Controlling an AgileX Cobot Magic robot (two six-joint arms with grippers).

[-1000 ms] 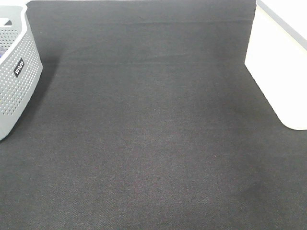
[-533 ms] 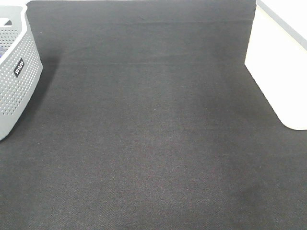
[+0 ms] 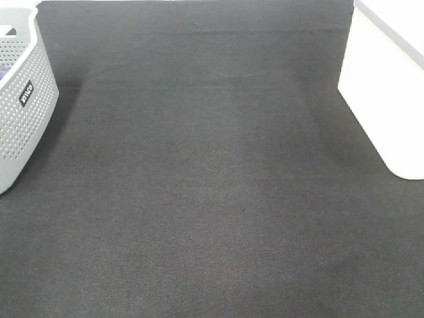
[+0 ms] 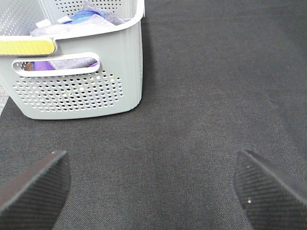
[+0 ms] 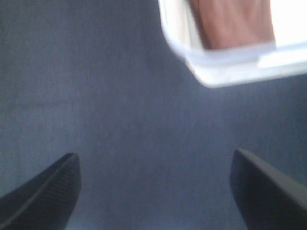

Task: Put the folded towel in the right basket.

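The white right basket (image 3: 387, 93) stands at the right edge of the exterior high view. In the right wrist view its rim (image 5: 225, 72) shows, with the rust-brown folded towel (image 5: 232, 21) lying inside it. My right gripper (image 5: 153, 187) is open and empty above the dark mat, short of the basket. My left gripper (image 4: 151, 187) is open and empty over the mat, facing the grey perforated basket (image 4: 76, 81). Neither gripper shows in the exterior high view.
The grey perforated basket (image 3: 20, 106) with a black label stands at the far left and holds purple and grey cloths (image 4: 81, 19). A dark textured mat (image 3: 205, 185) covers the table between the two baskets.
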